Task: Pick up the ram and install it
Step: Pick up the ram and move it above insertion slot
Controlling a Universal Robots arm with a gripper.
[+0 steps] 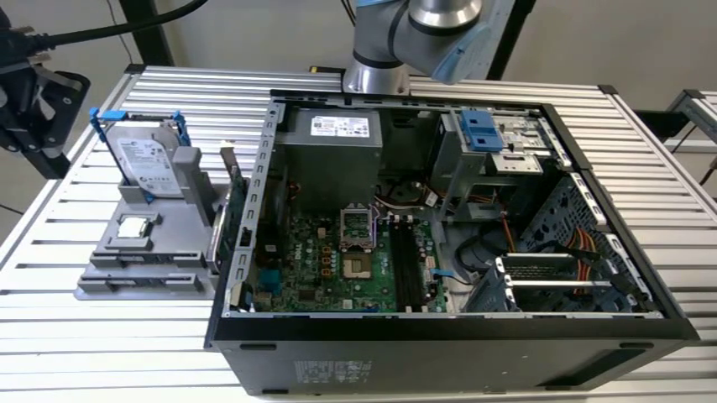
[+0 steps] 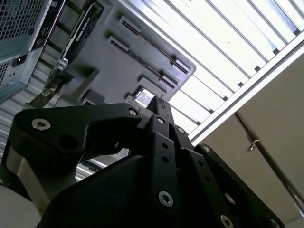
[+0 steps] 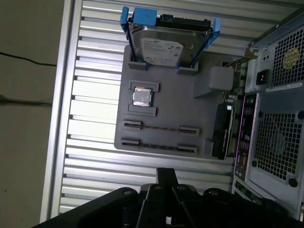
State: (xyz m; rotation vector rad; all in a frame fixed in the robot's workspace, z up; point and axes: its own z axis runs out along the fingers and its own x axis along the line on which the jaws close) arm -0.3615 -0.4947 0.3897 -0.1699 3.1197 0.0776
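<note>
In the first wrist view, a thin dark line runs between two small brackets on the grey holder (image 3: pixel 166 102). It looks like the ram (image 3: pixel 159 128) standing on edge, but I cannot be sure. My gripper (image 3: pixel 166 172) hovers high above the holder, nearest those brackets. Its black fingers (image 2: pixel 159 107) meet at one narrow tip with nothing between them. The open computer case (image 1: pixel 448 218) holds the green motherboard (image 1: pixel 336 260), whose dark memory slots (image 1: pixel 405 264) lie near the middle.
The holder (image 1: pixel 146 252) stands at the exterior view's left of the case and carries a silver hard drive (image 1: pixel 146 164) in blue rails, a small square chip (image 1: pixel 134 227) and an upright expansion card (image 1: pixel 230 180). The arm (image 1: pixel 415 34) rises behind the case. My black gripper hangs at the far left.
</note>
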